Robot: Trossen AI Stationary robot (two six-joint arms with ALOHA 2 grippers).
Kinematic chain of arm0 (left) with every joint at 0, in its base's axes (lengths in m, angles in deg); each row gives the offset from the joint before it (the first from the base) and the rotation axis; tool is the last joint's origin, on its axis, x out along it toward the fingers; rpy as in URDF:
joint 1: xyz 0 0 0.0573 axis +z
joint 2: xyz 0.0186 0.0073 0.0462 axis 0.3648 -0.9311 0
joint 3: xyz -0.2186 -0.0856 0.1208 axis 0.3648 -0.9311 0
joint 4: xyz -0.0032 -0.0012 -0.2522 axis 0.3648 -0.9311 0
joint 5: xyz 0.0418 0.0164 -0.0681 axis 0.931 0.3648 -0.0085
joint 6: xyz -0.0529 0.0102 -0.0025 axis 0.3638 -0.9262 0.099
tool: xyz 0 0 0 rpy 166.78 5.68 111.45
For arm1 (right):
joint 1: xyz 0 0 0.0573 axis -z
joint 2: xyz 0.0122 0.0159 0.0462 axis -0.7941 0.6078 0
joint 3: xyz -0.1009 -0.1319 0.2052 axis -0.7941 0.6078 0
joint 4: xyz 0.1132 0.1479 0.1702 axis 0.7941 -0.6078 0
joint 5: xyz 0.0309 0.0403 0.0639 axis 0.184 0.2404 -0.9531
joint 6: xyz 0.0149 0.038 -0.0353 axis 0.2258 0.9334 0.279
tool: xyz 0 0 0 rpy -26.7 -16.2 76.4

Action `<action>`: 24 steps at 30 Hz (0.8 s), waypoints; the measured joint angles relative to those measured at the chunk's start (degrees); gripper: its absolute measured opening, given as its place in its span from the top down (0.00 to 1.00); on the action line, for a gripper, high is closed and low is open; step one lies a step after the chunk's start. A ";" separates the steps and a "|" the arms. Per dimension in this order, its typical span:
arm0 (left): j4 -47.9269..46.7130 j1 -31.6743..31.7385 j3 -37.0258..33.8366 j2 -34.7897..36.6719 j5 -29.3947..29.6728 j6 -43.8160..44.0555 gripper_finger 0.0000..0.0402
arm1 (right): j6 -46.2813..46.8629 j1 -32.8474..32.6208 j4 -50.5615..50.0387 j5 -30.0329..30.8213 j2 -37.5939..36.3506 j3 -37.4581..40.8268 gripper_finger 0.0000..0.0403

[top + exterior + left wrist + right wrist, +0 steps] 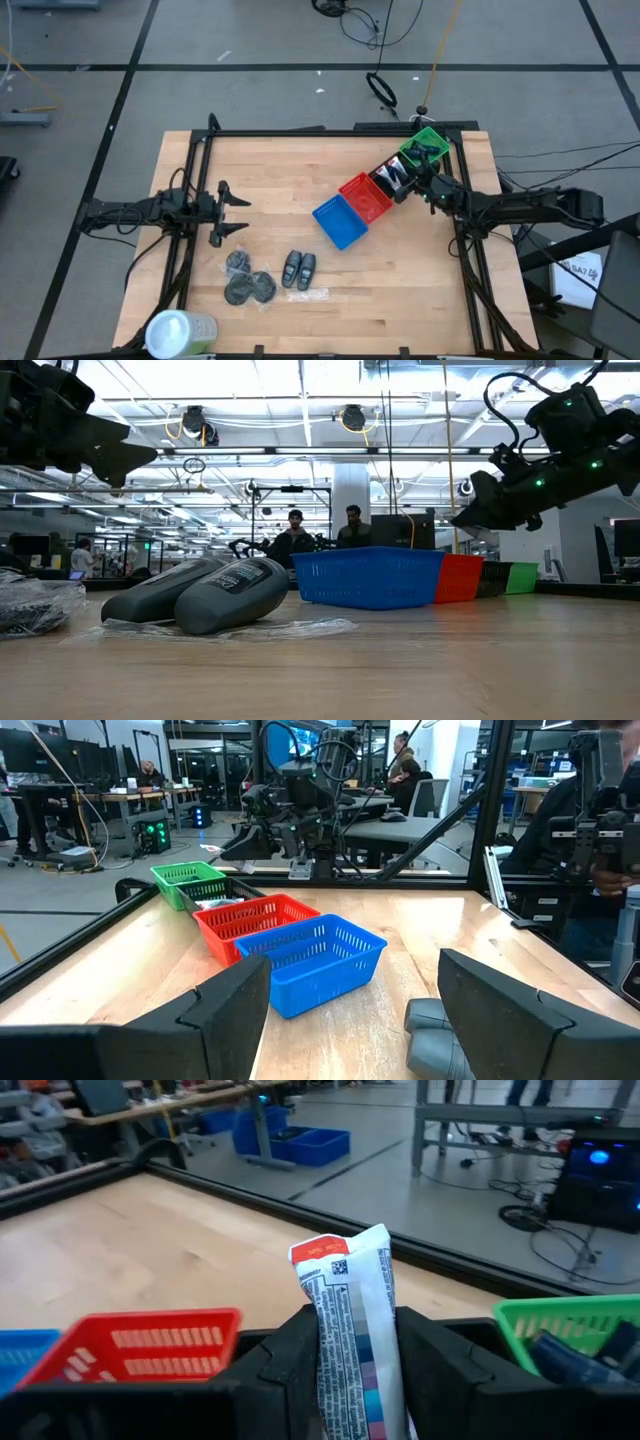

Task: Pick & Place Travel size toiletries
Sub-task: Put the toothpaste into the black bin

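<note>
Currently, inventory by location. R gripper (352, 1365): over the black basket (390, 178) in the bin row at the table's far right, fingers pinched on a white tube (350, 1330) held upright, red-tipped end up, not yet let go. L gripper (236, 214): at table's left, fingers spread wide, holding nothing, waiting. Bin row, running diagonally: blue basket (340, 221), looks empty in L wrist view; red basket (365, 196), no contents visible; black basket, some white/dark items inside, count can't be told; green basket (424, 146), dark items inside, type unclear. Still loose on wooden table (400, 280), near front-left: two dark bottles (299, 268) lying side by side, touching; three dark round discs (247, 280) clustered just beside them; clear wrapper (305, 294) flat under/next to bottles (not a task item); white-topped green container (180, 332) at front-left corner (not a task item). Dark grey oblong packs: not identifiable on table, poss. those in green basket. Progress est.: tubes and packs mostly binned, one tube mid-placement; bottles x2 and discs x3 remain, so roughly half left. Blue and red bins likely meant for these, a guess only. People visible in room beyond, one close by the table's edge.
</note>
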 joint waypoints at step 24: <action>0.00 0.00 0.00 -0.01 0.00 -0.01 0.30 | 2.01 14.80 -25.46 -9.27 3.79 -11.27 0.71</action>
